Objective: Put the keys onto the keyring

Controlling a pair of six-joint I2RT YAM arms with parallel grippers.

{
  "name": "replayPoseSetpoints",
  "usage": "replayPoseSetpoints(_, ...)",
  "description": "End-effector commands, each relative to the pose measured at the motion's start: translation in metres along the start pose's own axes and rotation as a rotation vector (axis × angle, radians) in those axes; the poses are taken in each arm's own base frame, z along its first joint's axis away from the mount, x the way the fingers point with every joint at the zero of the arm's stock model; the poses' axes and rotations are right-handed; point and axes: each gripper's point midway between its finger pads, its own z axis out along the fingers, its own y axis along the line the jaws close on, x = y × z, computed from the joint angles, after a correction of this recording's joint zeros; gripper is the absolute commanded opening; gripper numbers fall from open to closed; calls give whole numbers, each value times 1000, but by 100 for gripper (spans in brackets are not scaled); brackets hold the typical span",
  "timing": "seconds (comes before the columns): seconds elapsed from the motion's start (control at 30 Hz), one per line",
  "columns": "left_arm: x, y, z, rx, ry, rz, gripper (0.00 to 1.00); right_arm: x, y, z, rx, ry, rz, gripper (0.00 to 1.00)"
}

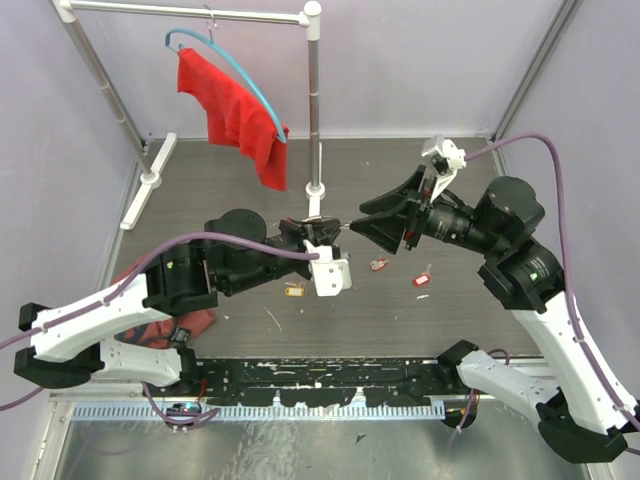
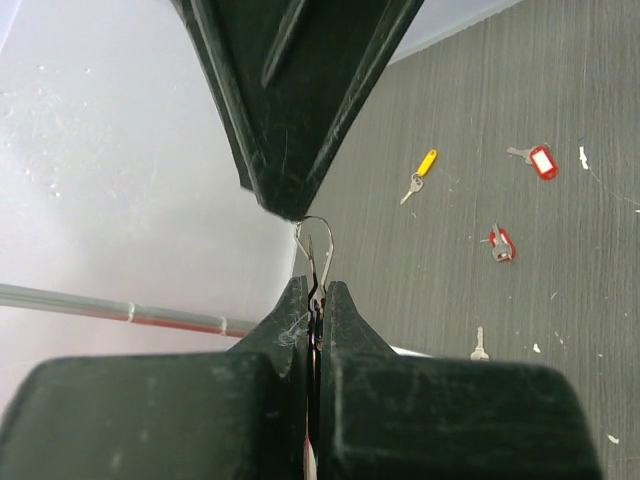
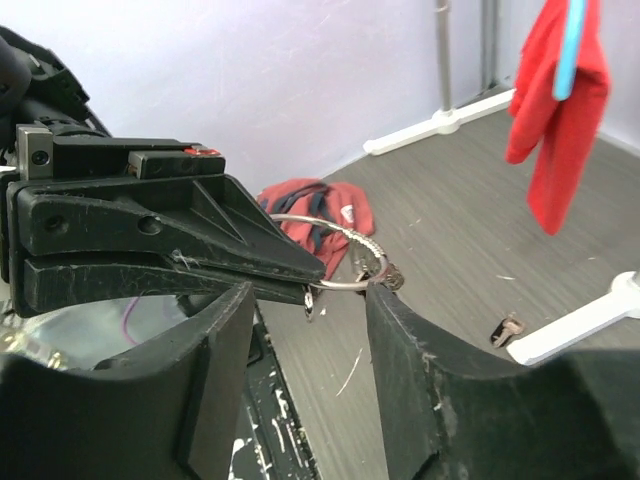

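Observation:
My left gripper (image 2: 317, 288) is shut on the keyring (image 3: 335, 252), a thin silver wire ring held above the table with a small metal piece hanging from it. My right gripper (image 3: 312, 292) faces it, open. The ring's far side touches the tip of one of the right gripper's fingers (image 3: 400, 340). In the top view the two grippers meet at the table's middle, left gripper (image 1: 322, 235) and right gripper (image 1: 358, 218). Loose keys lie on the table: a red-tagged key (image 1: 422, 279), a brownish-tagged key (image 1: 379, 264), and a bare silver key (image 2: 480, 345).
A yellow-tagged key (image 2: 420, 172) lies on the table below the left arm. A clothes rack stands at the back, its pole base (image 1: 316, 190) just behind the grippers, with a red cloth (image 1: 235, 110) on a blue hanger. A red pouch (image 1: 185, 325) lies under the left arm.

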Motion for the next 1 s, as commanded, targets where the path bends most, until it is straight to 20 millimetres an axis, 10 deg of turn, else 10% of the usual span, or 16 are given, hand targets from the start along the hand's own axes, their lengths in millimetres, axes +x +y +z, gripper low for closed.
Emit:
replayPoseSetpoints(0.0,-9,25,-16,-94,-25,-57,0,-36,-5,-21,123,-167,-123,56)
replayPoseSetpoints(0.37,-49,41,-46,-136,-248,-327,0,4,0,-21,14,-111,-260,67)
replayPoseSetpoints(0.97,-117,33,-71,56,-544,-447,0,16,34,-9,-278,-108,-347,82)
